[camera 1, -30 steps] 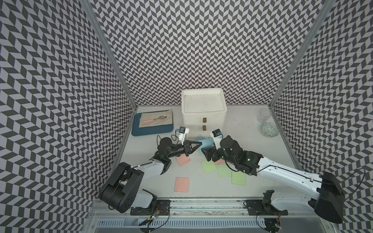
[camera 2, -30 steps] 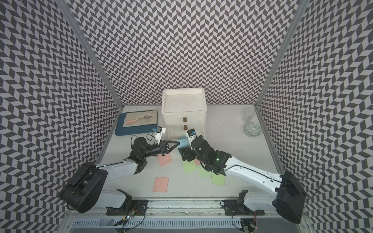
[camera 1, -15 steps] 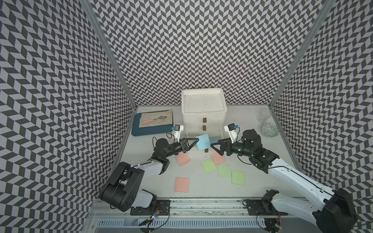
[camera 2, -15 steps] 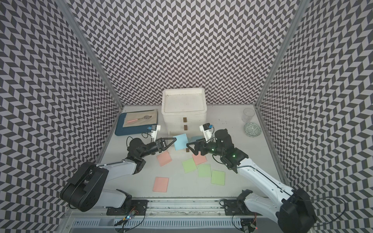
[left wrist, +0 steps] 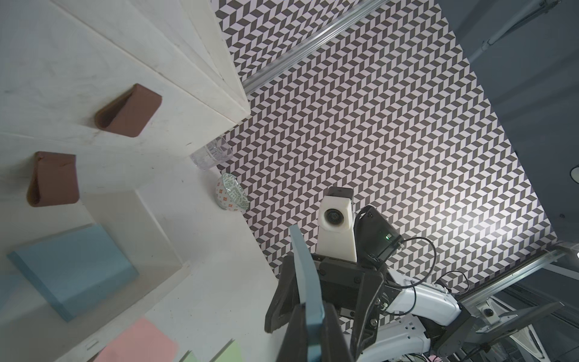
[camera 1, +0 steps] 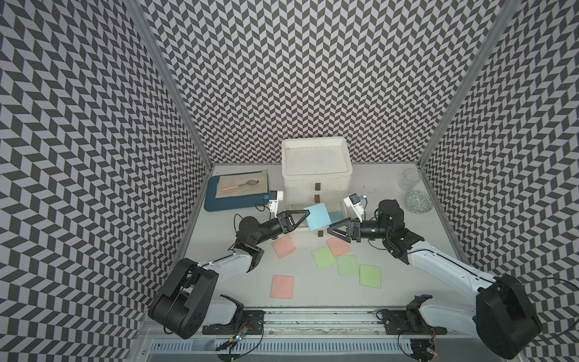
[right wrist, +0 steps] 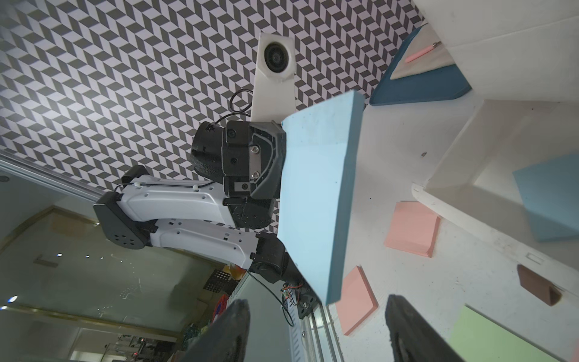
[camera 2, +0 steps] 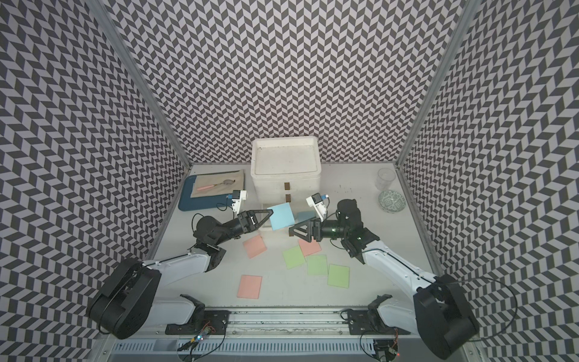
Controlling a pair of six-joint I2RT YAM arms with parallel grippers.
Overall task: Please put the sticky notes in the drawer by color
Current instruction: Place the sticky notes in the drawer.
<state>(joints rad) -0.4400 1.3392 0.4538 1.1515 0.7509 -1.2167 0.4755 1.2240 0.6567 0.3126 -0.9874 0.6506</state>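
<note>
Left gripper [camera 1: 306,214] pinches edge of blue sticky note [camera 1: 319,217].

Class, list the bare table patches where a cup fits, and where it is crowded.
Bare: between the drawer unit and the glass; between the front pink note and the rightmost green note. Crowded: the centre before the open bottom drawer, where notes cluster.

The left arm was stretched forward and low, forearm nearly level. The left gripper [camera 1: 305,214] was clamped on one edge of a blue sticky note [camera 1: 318,216], holding it up in the air. The right arm came in from the opposite side, elbow bent, facing the left. The right gripper [camera 1: 329,231] had its jaws apart with nothing gripped. It seemed just clear of the note, though the overhead angle left that uncertain.
</note>
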